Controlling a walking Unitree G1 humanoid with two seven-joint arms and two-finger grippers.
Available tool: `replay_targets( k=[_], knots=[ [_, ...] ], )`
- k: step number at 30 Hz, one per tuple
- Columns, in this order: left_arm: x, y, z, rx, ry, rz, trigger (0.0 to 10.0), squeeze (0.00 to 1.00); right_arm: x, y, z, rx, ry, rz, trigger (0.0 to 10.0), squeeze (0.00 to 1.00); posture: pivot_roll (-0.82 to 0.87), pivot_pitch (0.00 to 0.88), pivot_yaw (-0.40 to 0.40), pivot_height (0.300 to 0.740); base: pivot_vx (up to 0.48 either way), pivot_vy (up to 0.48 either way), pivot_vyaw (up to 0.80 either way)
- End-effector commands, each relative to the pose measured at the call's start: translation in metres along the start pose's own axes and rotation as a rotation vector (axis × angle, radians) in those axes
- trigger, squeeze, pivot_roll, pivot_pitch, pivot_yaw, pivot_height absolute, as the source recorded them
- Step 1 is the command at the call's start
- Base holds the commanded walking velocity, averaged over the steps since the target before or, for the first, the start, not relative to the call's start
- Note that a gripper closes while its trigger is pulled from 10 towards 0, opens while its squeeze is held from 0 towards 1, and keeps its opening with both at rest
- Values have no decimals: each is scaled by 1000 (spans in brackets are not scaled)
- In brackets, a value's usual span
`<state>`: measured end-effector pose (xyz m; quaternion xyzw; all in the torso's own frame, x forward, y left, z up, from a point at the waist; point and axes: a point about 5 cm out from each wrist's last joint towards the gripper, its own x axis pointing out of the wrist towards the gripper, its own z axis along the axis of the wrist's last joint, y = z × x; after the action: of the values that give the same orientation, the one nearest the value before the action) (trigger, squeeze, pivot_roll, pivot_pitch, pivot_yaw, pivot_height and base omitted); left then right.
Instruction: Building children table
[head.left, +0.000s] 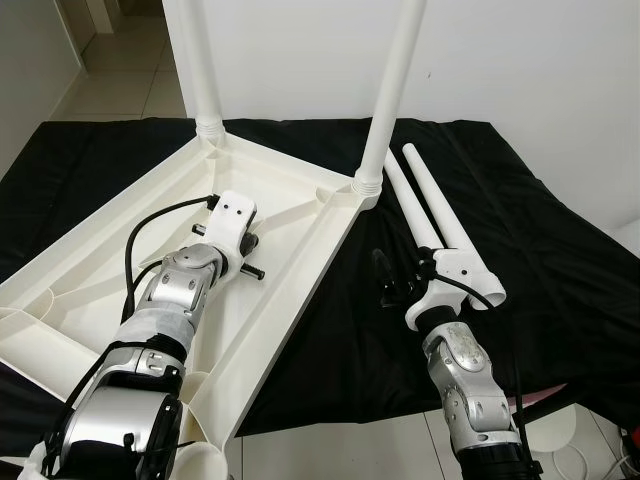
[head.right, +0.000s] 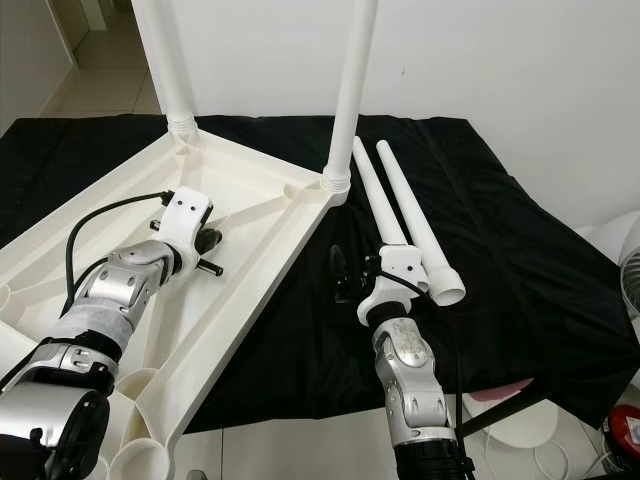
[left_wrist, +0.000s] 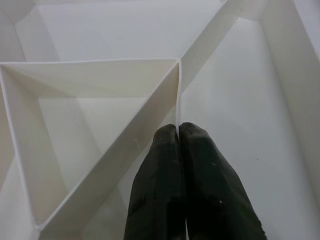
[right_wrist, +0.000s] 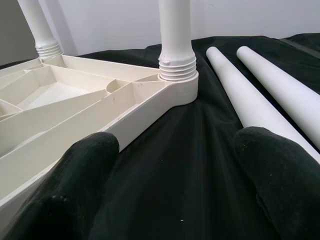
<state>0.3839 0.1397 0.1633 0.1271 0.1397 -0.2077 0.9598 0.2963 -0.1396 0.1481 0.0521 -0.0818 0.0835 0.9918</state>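
Note:
The white children's table top (head.left: 110, 232) lies upside down on a black cloth (head.left: 330, 340), ribs facing up. Two white legs stand screwed into its far corners, one at the far left (head.left: 205, 70) and one at the far right (head.left: 395, 80). Two loose white legs (head.left: 432, 195) lie side by side on the cloth to the right of the table. My left gripper (left_wrist: 178, 131) is shut with nothing in it, its tips just above the point where two ribs (left_wrist: 150, 107) meet. My right gripper (right_wrist: 177, 145) is open low over the cloth, between the table's right edge and the loose legs.
A white wall stands close behind the table. The cloth ends near my body, with pale floor below. At the near corner of the table top is an empty round leg socket (head.right: 140, 455). A white object (head.right: 530, 430) and a red one (head.right: 622, 430) sit on the floor at lower right.

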Motion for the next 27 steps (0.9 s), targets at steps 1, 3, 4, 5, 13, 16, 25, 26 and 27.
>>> replay_targets(
  k=[1,3,4,5,13,16,25,26,27],
  knots=[
    [-4,26,5,-20,-20,412,0,0,0,1,-1,-3,4,-7,10000,0,25,77,-14,740,0,0,0],
    [-5,32,3,-29,-11,449,0,0,0,1,-1,-1,4,-9,10000,0,26,76,-12,740,0,0,0],
    [-5,32,3,-29,-11,449,0,0,0,1,-1,-1,4,-9,10000,0,26,76,-12,740,0,0,0],
    [-7,39,1,-27,-2,493,0,0,0,0,-1,0,4,-12,10000,0,28,79,-12,740,0,0,0],
    [-1,29,15,-23,-114,409,10000,0,2,2,-1,3,-1,-15,10000,0,34,77,-11,740,0,0,0],
    [2,15,23,-18,-181,329,10000,0,3,3,-2,6,-1,-14,10000,0,38,75,-9,740,0,0,0],
    [3,-1,31,-109,-272,177,10000,1000,2,5,-3,18,0,-13,10000,0,36,71,-3,740,0,0,0],
    [2,-3,35,-121,-305,141,10000,1000,2,5,-3,19,0,-13,10000,0,35,71,-2,740,0,0,0],
    [2,-3,35,-121,-305,141,10000,1000,2,5,-3,19,0,-13,10000,0,35,71,-2,740,0,0,0]
  ],
)
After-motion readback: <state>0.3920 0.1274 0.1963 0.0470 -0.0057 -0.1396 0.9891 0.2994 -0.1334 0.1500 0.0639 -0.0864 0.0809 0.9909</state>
